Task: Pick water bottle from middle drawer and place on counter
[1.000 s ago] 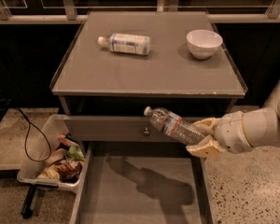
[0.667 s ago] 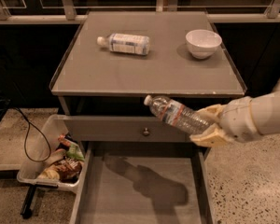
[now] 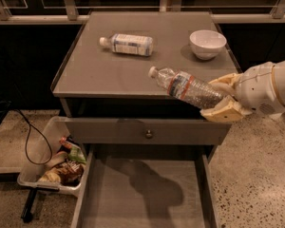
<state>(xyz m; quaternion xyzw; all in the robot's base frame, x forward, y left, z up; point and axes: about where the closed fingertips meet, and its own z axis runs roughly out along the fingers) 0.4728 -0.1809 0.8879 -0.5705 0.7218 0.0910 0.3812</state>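
Gripper [image 3: 217,100]: at the right, level with the worktop's front edge, on a white arm that comes in from the right edge of the view.
Jaws: clamped on the base end of the bottle, one cream finger above it and one below.
Bottle [image 3: 190,89]: held in the air and tilted, white cap up and to the left, base down and to the right in the gripper. Its cap end is still in front of the worktop; the base end hangs past the front edge. It is clear of the drawer.
Worktop [image 3: 109,72]: flat grey top of the cabinet.
Second bottle [image 3: 128,44]: lying on its side at the back left of the worktop, cap to the left.
Bowl [image 3: 207,43]: white, upright at the back right of the worktop.
Drawer [image 3: 142,198]: pulled open at the bottom of the view, a dark shadow on its floor.
Knobbed front [image 3: 148,133]: closed, just above the open drawer.
Bin [image 3: 52,167]: on the floor left of the drawer, holding packets.
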